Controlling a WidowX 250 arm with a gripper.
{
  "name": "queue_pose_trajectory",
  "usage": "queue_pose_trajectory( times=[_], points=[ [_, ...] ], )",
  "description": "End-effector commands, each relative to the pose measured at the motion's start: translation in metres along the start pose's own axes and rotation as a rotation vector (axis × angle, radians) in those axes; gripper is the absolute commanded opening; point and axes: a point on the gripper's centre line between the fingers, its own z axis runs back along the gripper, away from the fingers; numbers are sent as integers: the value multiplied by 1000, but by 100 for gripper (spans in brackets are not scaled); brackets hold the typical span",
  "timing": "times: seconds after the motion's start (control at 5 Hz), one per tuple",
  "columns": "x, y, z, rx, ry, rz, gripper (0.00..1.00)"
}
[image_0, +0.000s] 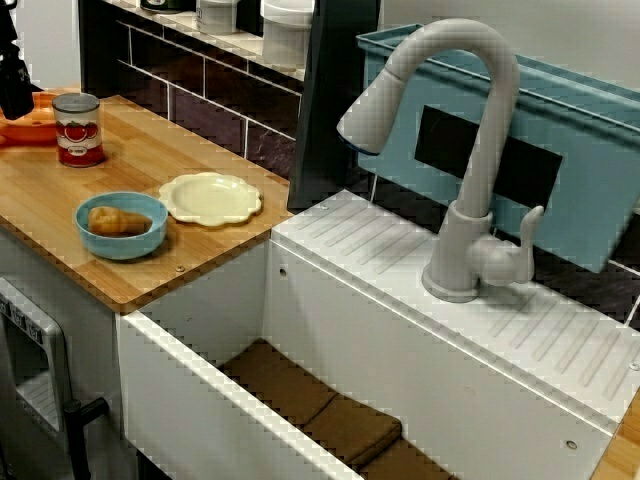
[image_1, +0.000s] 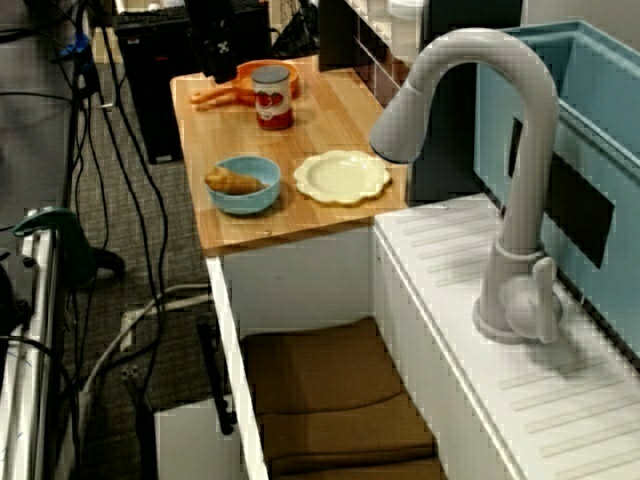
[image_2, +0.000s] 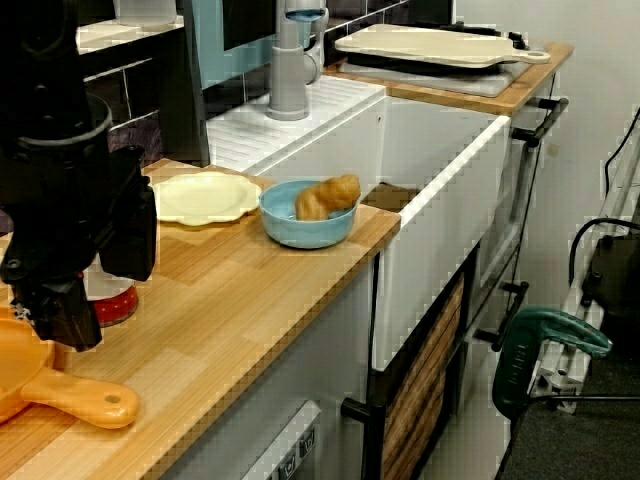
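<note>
Though fitted out as a kitchen, a workroom with a grey carpet floor (image_1: 130, 260). Light wooden countertop (image_0: 150, 150) abutting a deep white sink (image_0: 400, 350), backed by dark glossy wall tiles (image_0: 200, 75).

Counted:
- one curved grey tap (image_0: 480, 150)
- one pale blue plastic bin (image_0: 590, 170)
- one red-labelled tin can (image_0: 78, 128)
- one orange long-handled pan (image_2: 75, 395)
- one round blue bowl (image_0: 120, 248) holding one golden pastry (image_0: 118, 221)
- one cream scalloped plate (image_0: 210, 197)

Black pincer (image_2: 80, 285) hanging above the orange pan; open. Can upright on the countertop, just beside the pincer on its sink side, partly hidden behind it from the counter's end; contact not discernible. Bowl and plate well apart from the pincer, nearer the sink.
</note>
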Motion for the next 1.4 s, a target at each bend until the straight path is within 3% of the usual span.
queue_pose_trajectory(
  times=[0.0,0.6,1.2],
  points=[
    [10,1,34,75,-86,0,100],
    [11,-2,30,107,-147,39,100],
    [14,-1,30,96,-154,75,100]
  ],
)
